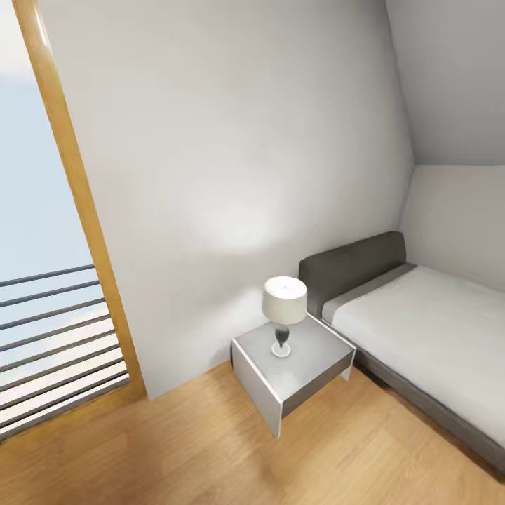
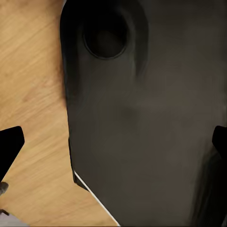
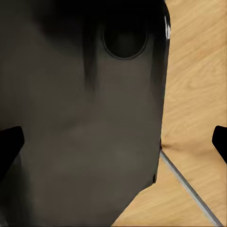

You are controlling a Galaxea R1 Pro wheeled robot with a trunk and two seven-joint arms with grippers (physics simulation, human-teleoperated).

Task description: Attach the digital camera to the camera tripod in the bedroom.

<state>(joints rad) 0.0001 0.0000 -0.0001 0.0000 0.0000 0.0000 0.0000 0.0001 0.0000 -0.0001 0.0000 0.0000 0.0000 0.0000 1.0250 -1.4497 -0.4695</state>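
I'm searching the bedroom, facing a nightstand (image 1: 294,365) and bed (image 1: 421,330); both my grippers' fingers are apart and empty; next I must find the camera.

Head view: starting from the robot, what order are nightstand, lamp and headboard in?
1. Nightstand, front corner closest, on the floor.
2. Lamp, standing on the nightstand's middle.
3. Headboard, against the wall, right of the lamp.
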